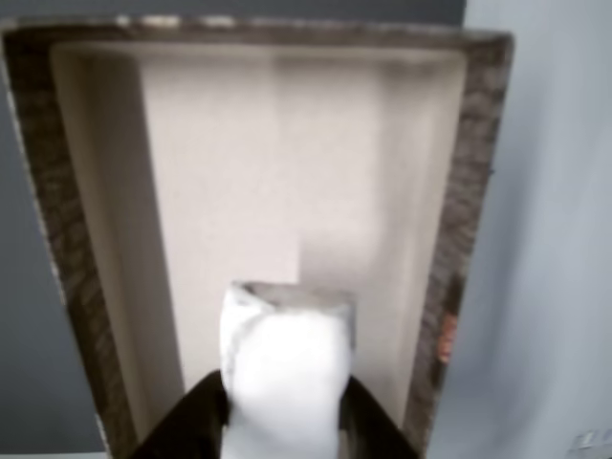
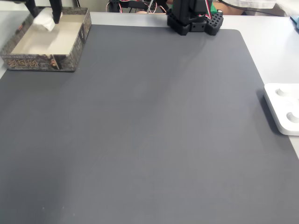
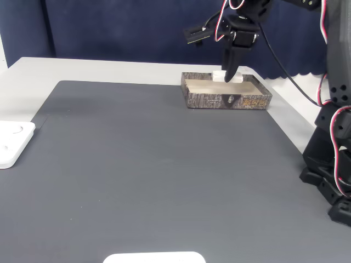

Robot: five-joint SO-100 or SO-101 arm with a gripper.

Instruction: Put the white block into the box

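White block [image 1: 285,368] sits pinched in my hand [image 1: 285,411], one dark finger pressed to each of its sides in the other view, its upper end poking out ahead of my fingertips. I hold it over the cream inside of the box [image 1: 473,172], above the floor and within the speckled rim; whether it touches the bottom I cannot tell. In a fixed view the block [image 2: 45,20] is near the far side of the box [image 2: 46,63], with my hand [image 2: 44,14] above it. In a fixed view from the other side, the box [image 3: 227,100] lies at the far edge of the grey mat [image 3: 164,175] on the surface, and a white device [image 3: 11,142] rests at the left.
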